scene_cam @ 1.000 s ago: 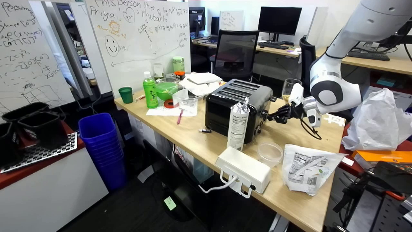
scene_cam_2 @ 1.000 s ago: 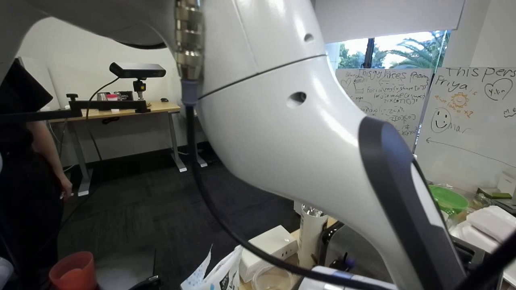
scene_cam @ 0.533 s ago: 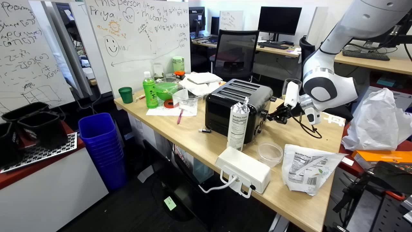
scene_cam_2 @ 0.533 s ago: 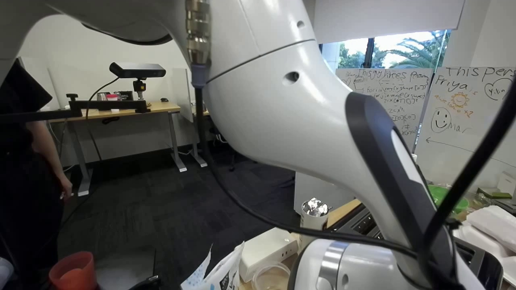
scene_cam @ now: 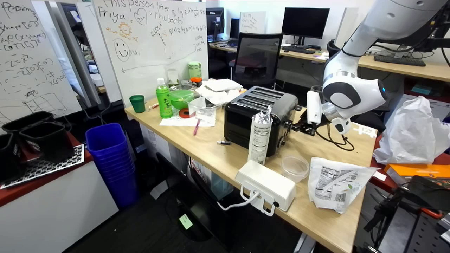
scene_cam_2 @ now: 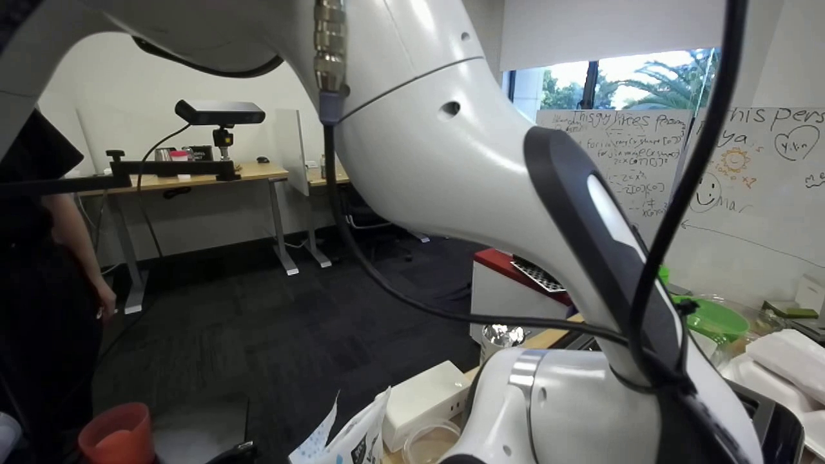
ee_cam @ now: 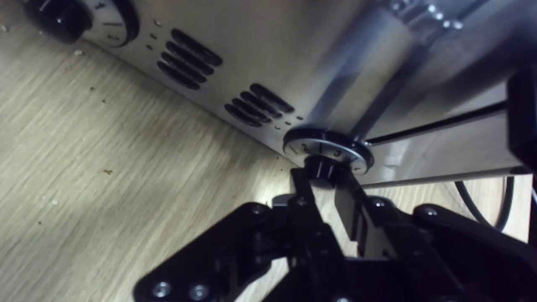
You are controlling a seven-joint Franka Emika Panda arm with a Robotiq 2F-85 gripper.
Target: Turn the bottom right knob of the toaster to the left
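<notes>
The toaster (scene_cam: 262, 112) has a black top and sits on the table. In an exterior view its far corner (scene_cam_2: 783, 428) shows past the arm, which hides most of the rest. In the wrist view its silver end panel (ee_cam: 251, 50) runs diagonally across the top. A black knob (ee_cam: 322, 167) with a numbered dial sits low on that panel, near the corner. My gripper (ee_cam: 322, 175) has one finger on each side of this knob, and both fingertips appear to touch it. In an exterior view the gripper (scene_cam: 294, 127) meets the toaster's knob end. Another knob (ee_cam: 58, 19) shows at the top left.
A foil-topped canister (scene_cam: 260, 140) stands close beside the toaster. A white box (scene_cam: 266, 184), a clear tub (scene_cam: 295, 168) and a white pouch (scene_cam: 339, 184) stand nearer the table's front edge. A glass (scene_cam: 316, 88) is partly hidden behind the arm. A cable (scene_cam: 337, 142) hangs from the wrist.
The wrist and forearm have swung left in an exterior view, and the gripper body has turned with them. The fingertips stay at the same place by the toaster's end. The toaster has not moved.
</notes>
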